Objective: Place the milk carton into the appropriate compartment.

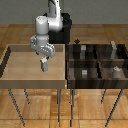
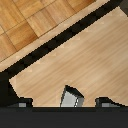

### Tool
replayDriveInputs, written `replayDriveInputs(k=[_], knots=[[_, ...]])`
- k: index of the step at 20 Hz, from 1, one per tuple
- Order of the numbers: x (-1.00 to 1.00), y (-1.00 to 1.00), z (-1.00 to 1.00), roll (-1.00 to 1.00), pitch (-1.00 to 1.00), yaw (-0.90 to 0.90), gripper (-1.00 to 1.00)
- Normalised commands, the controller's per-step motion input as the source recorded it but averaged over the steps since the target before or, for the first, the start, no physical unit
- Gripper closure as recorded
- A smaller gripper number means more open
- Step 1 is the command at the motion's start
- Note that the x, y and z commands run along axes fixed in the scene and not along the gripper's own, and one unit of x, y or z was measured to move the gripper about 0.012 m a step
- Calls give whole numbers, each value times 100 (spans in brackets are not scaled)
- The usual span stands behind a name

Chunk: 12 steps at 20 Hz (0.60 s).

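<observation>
The milk carton (image 1: 44, 65) is a small pale grey carton standing on the floor of the light wooden tray (image 1: 20, 65) at the exterior view's left. My gripper (image 1: 44, 59) hangs above it with its fingers not yet down around the carton's top. In the wrist view the carton (image 2: 71, 98) lies between my two dark fingertips (image 2: 22, 104), with a gap of bare wood on each side. My gripper (image 2: 65, 103) is open. The dark bin of compartments (image 1: 70, 62) stands to the exterior view's right of the tray.
The bin holds a small grey cube (image 1: 84, 73), a taller slim grey box (image 1: 114, 49), a pale object (image 1: 116, 70) and another grey piece (image 1: 82, 49). The tray has raised rims. Both stand on thin legs over a wooden floor (image 2: 30, 25).
</observation>
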Motion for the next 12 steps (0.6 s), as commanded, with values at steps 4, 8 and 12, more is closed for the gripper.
replayDriveInputs(k=[4,8,12], knots=[[100,0,0,0,0,0,-100],[-50,0,0,0,0,0,-100],[-100,0,0,0,0,0,-100]])
